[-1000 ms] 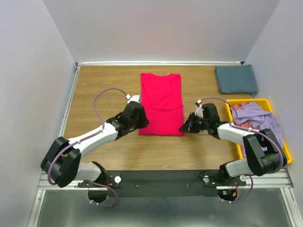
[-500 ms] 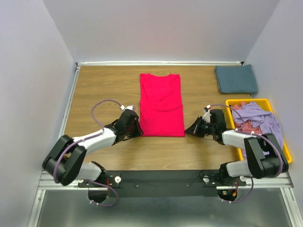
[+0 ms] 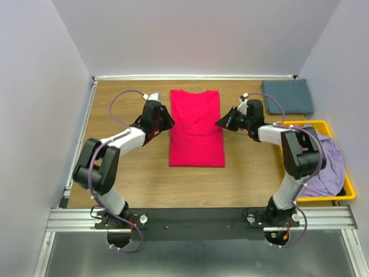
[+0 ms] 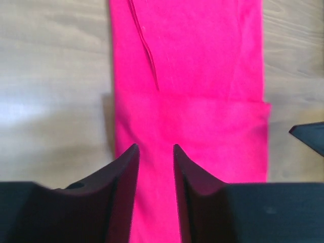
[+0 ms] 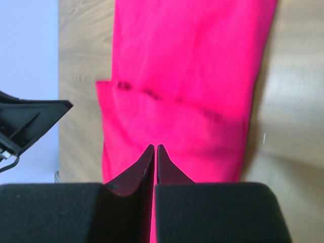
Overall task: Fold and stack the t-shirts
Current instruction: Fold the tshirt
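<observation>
The pink shirt lies half folded between the left pincer, a bit spread, and the right pincer, pressed together. Past the right pincer, the blue shirt is folded. The purple shirt is not.

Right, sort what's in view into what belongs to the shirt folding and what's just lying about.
Job: crimson shirt, folded blue-grey shirt, lavender shirt.
Lying about: yellow bin under the lavender shirt, wooden table.
</observation>
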`<act>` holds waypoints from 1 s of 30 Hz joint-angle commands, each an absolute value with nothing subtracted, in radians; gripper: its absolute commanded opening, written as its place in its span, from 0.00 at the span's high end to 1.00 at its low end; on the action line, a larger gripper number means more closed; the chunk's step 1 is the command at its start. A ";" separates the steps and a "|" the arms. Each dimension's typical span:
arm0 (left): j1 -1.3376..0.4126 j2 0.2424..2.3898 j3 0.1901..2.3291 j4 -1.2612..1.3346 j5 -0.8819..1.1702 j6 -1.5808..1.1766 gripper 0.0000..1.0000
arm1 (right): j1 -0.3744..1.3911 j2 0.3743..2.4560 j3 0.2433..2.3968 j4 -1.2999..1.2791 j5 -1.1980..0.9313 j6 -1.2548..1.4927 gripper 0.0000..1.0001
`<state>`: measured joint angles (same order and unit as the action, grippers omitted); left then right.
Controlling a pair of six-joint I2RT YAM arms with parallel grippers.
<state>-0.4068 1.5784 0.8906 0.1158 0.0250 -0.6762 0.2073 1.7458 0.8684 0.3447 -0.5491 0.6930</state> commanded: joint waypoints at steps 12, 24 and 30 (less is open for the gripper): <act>-0.268 1.944 1.055 0.169 0.146 -0.675 0.79 | 0.114 2.137 1.036 0.430 -0.557 0.663 0.90; -0.281 1.683 1.052 -0.032 0.049 -0.589 0.15 | 0.133 1.800 1.065 0.089 -0.436 0.499 0.52; -0.363 1.476 0.988 -0.277 -0.080 -0.453 0.02 | 0.253 1.608 1.017 -0.335 -0.146 0.460 0.24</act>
<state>-0.3054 1.5860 1.0351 -0.0727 0.0288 -0.5652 0.1799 1.6855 1.0496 -0.0093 -0.3637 0.5114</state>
